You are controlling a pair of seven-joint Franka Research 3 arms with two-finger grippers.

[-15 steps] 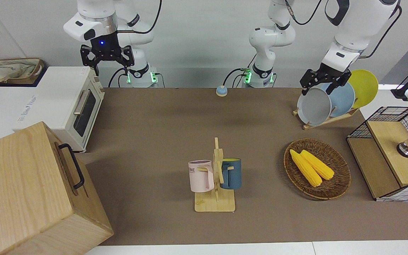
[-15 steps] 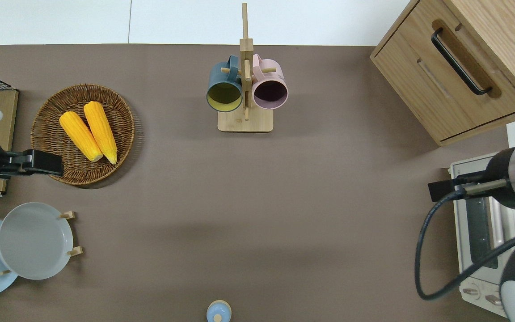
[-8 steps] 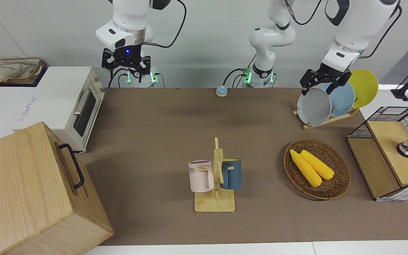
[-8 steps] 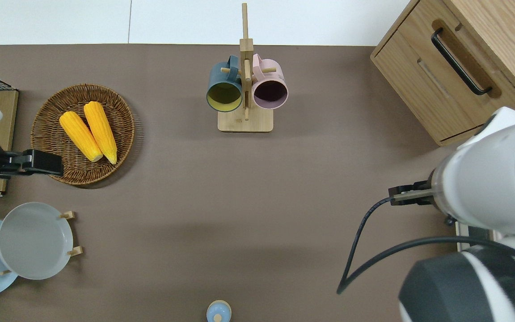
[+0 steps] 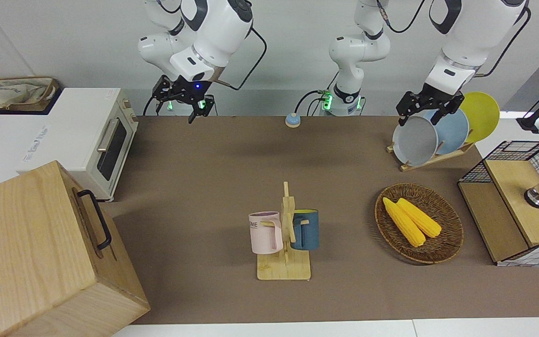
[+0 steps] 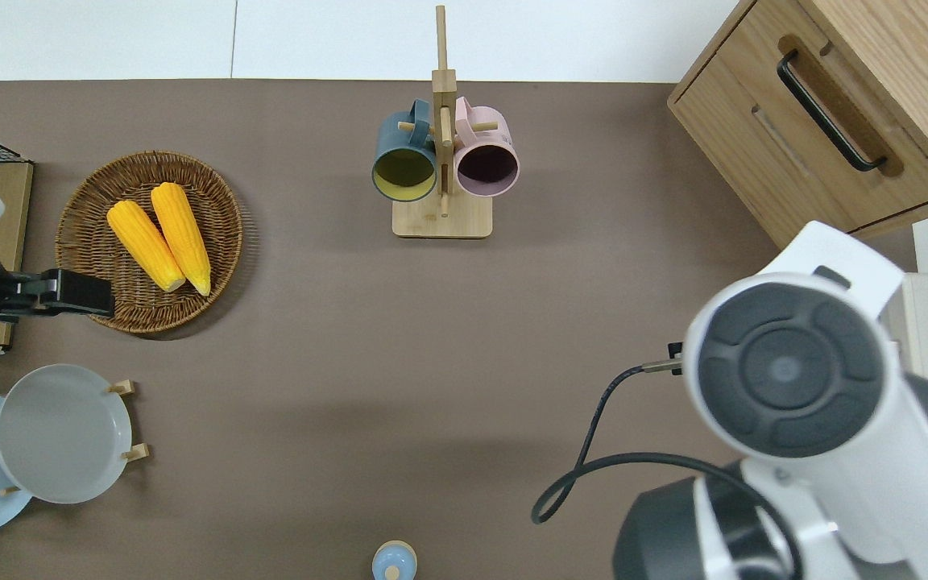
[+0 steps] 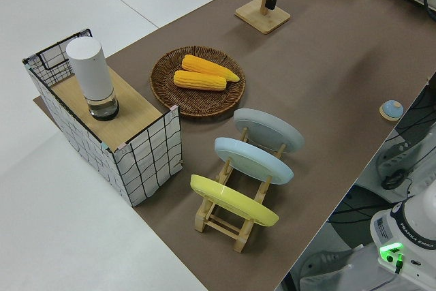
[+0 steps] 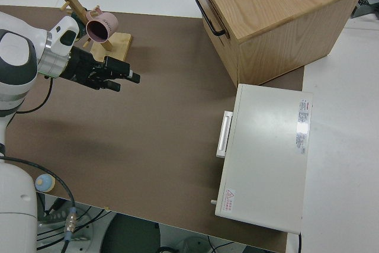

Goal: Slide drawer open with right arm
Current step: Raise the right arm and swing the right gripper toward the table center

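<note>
one wide pale-wood drawer [image 6: 818, 153] w/ black bar handle [image 6: 828, 111], fully shut

The right hand [image 5: 193, 104] is no longer seen over the white toaster oven [image 5: 82, 140], where it is shown a second earlier; it is now a little way out over the bare brown table [image 5: 213, 178], still near the oven. Its wrist is turned, so that the fingers [image 8: 125, 76], pointed downward before, are now tilted but still aimed mostly downward. In the overhead view the toaster oven, plainly seen earlier, is now largely covered by the right arm [image 6: 794, 379], whose upper joint is swung in above it.
</note>
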